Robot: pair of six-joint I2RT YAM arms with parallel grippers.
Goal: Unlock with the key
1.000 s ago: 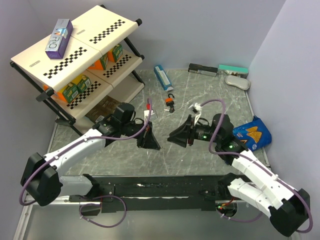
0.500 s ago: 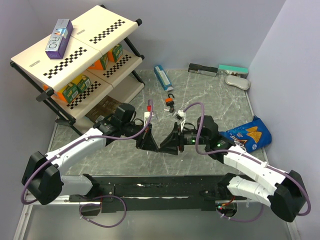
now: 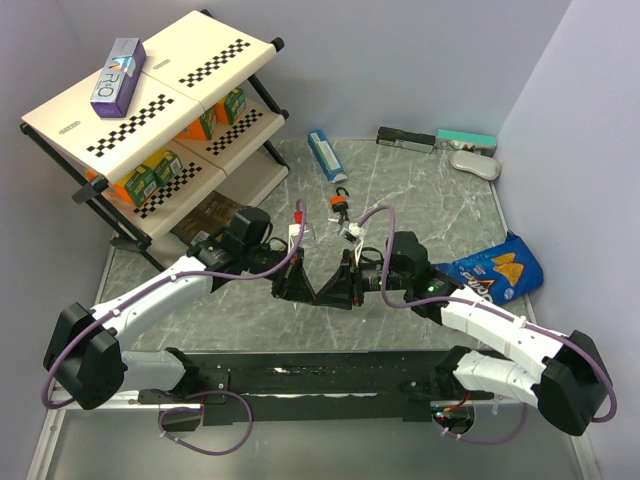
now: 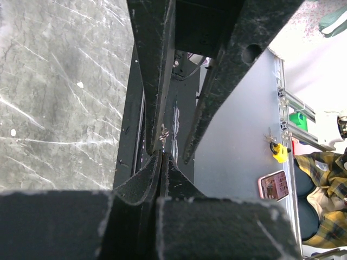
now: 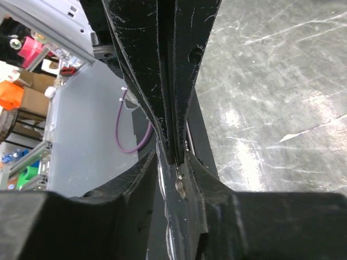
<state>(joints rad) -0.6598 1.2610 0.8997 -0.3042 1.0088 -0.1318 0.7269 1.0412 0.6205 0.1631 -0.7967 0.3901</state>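
1. Only the overhead view shows the shelf rack [image 3: 150, 110] at upper left, and the two arms meeting tip to tip at mid-frame well above the grey marbled table [image 3: 430, 200].
2. The left gripper [image 3: 308, 292] points right. Its wrist view shows its fingers pressed together, clamped on the key [image 4: 164, 132], a small metal glint at their tips.
3. The right gripper [image 3: 328, 294] faces it. Its wrist view shows its fingers [image 5: 142, 176] apart, either side of the left tips and the key.
4. The orange padlock [image 3: 341, 205] lies above both grippers, apart from them. A blue chip bag [image 3: 497, 268] sits at the right, beside the pale wall.
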